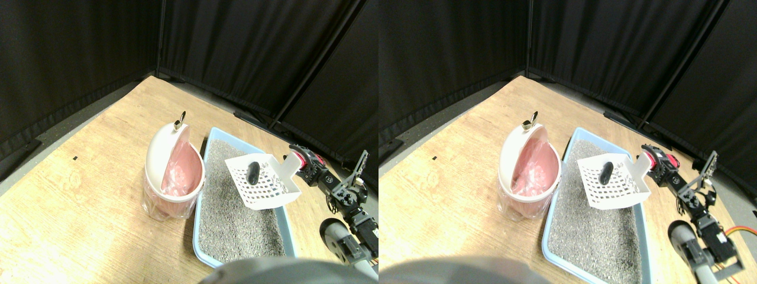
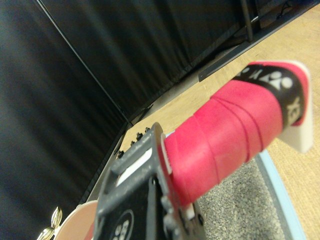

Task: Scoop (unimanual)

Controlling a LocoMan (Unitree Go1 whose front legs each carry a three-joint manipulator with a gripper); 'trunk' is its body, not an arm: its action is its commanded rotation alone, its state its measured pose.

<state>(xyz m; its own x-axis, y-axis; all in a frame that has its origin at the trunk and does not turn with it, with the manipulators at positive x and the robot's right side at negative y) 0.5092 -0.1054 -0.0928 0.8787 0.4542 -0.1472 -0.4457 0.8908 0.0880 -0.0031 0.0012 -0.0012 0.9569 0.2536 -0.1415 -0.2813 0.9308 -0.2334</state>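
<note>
A white slotted scoop hangs tilted above the grey litter in the light blue tray. A dark oval lump lies in the scoop's basket. My right gripper is shut on the scoop's red-wrapped handle at the tray's far right side. In the wrist view the handle runs out past the dark jaw frame, over the litter. Left of the tray stands a pink bin with a white lid tipped open.
The tray and bin sit on a wooden tabletop enclosed by black curtains. A small gold knob tops the bin's lid. My arm's dark links rise at the lower right.
</note>
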